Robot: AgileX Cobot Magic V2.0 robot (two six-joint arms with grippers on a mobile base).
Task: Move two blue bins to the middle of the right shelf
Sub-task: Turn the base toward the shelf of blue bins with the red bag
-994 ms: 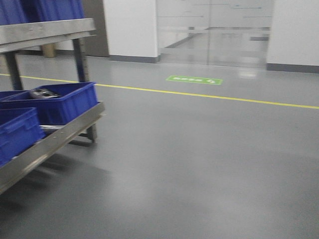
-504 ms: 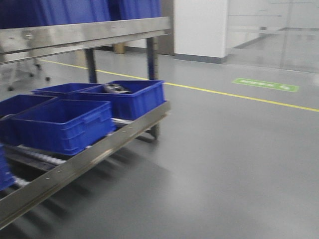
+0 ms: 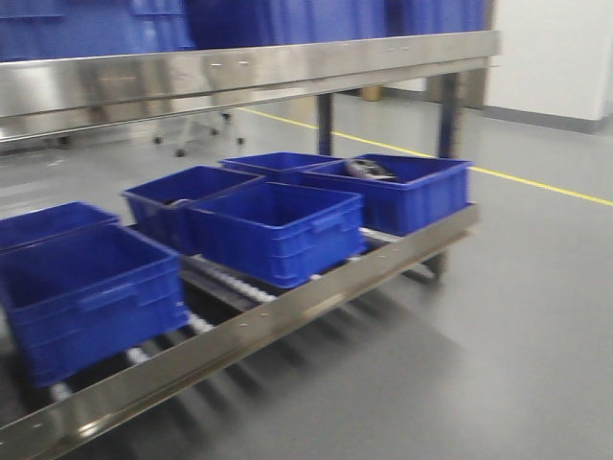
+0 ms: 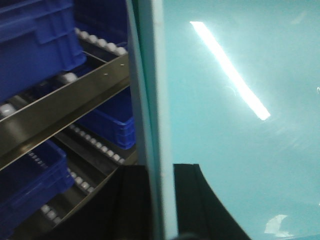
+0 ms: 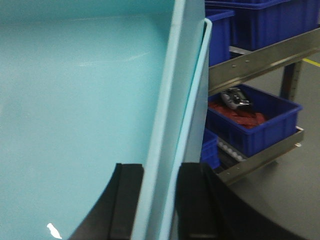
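Swings toward the roller shelf [image 3: 316, 287] since a second ago, bringing its blue bins [image 3: 278, 230] across the front view. Left wrist: pinches one wall of a pale teal bin [image 4: 225, 100] with the left gripper [image 4: 162, 172]. Right wrist: clamps its other side with the right gripper [image 5: 159, 172], keeping it level.

Motion blur softened the blue bins [image 3: 278, 230] in the front view; a bright glare streak crossed the teal panel [image 4: 280, 165].

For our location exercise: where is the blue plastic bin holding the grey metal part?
In the front view, the blue plastic bin sits right of centre, at the right end of the steel roller shelf, beside another blue bin.
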